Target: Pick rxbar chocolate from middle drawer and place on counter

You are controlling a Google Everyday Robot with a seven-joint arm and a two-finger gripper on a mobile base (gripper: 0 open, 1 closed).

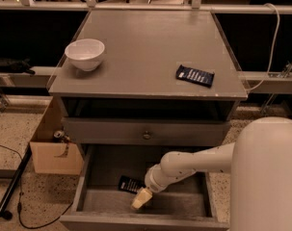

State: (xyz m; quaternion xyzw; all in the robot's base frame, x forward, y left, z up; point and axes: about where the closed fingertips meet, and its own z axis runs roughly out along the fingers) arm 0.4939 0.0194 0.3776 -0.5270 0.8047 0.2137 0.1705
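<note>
Hand (141,199): low inside the open middle drawer (185,205), toward the front wall, pale tip angled down at the drawer floor. Degree of opening: cannot tell; hold on any item: none. Rxbar chocolate (128,183): flat on the drawer floor, left of centre, just above and left of the hand, right end hidden behind the white arm (193,161); contact with the hand not discernible. Arm entry: from lower right, across the drawer's right half. Bench (145,37): white bowl (85,54) at left; dark blue wrapped bar (195,75) near the right front edge, well apart from the bowl. Shallow drawer front (112,131) with round knob: closed, directly above the open drawer. Cardboard box (54,155): on the floor, left of the cabinet.
</note>
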